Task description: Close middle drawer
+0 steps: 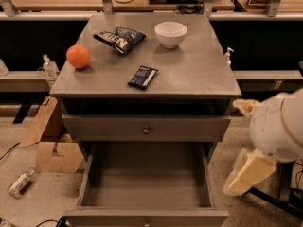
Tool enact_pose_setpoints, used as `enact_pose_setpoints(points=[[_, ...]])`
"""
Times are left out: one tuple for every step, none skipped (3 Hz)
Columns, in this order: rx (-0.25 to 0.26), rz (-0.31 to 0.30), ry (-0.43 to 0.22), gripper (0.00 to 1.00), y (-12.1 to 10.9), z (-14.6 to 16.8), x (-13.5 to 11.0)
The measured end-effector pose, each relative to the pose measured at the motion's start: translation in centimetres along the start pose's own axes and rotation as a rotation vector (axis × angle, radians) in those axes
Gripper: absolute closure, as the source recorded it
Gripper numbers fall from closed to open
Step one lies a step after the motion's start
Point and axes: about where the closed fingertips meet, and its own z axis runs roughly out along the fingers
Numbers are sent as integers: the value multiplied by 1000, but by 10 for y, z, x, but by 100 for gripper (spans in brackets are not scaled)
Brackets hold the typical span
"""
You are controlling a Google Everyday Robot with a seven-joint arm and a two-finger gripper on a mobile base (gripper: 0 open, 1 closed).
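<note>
Middle drawer (144, 186): plain grey in & out, no pattern. Counter (194, 74) same grey. Orange (78, 56) bright orange; bowl (171, 33) white. Snack bar (142, 77) dk blue w/ pale print, chip bag (118, 38) dk blue/black. Pincer (247, 174) cream, low right by the drawer.
</note>
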Motion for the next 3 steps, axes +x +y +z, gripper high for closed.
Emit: enact_pose_setpoints(points=[[32,47,62,0,37,73,49],[32,44,59,0,38,74,48],[22,27,32,0,62,114,48]])
